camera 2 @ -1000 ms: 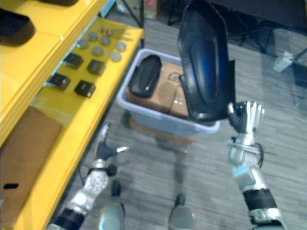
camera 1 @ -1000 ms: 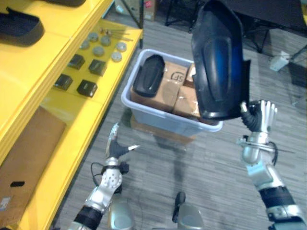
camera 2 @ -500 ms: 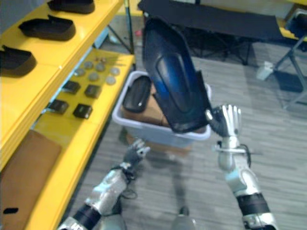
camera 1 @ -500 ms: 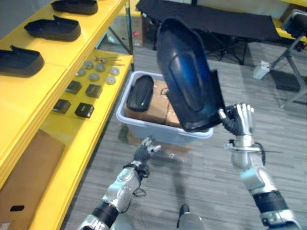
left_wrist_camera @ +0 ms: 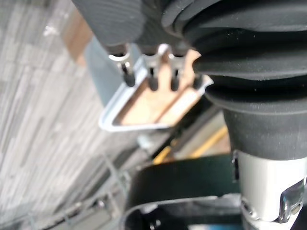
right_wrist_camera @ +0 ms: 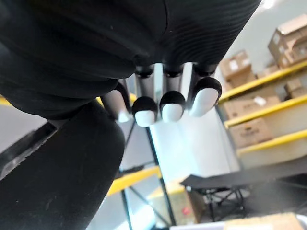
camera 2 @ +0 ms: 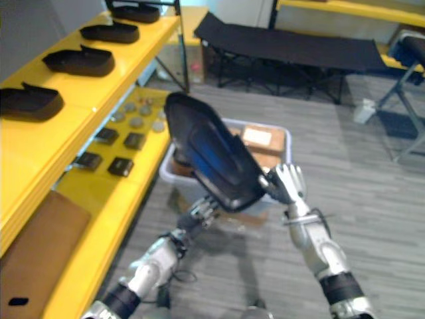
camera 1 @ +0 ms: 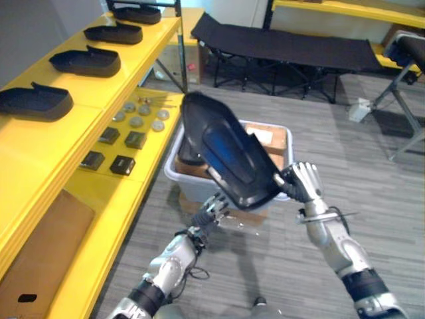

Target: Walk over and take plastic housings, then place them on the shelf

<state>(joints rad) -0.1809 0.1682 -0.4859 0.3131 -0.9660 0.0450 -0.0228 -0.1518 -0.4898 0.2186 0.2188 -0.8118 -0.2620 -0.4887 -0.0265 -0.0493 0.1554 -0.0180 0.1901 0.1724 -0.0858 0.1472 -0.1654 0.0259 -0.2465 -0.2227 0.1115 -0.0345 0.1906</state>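
Observation:
A large black plastic housing (camera 1: pixel 229 159) is in the air in front of me, tilted, its glossy face turned toward me. My right hand (camera 1: pixel 302 183) grips its lower right edge, thumb pinching the rim while the fingers (right_wrist_camera: pixel 165 103) stand upright behind it. The housing's dark edge (right_wrist_camera: pixel 62 167) sits right beside that hand in the right wrist view. My left hand (camera 1: pixel 211 211) reaches up just beneath the housing's lower edge, fingers (left_wrist_camera: pixel 151 76) loosely extended and holding nothing. A grey-blue bin (camera 1: pixel 174 174) with cardboard boxes stands on the floor behind the housing.
The yellow shelf (camera 1: pixel 40 139) runs along the left. Several black housings (camera 1: pixel 36 103) lie in a row on its top level. Small black boxes (camera 1: pixel 123 164) and grey discs (camera 1: pixel 139 113) are on the lower level, with a brown cardboard sheet (camera 1: pixel 36 242). A black cot (camera 1: pixel 285 46) stands at the back.
The view has lifted, showing more shelf. The housing has come down from upright to tilted and moved left. My left hand has risen a little to just below it.

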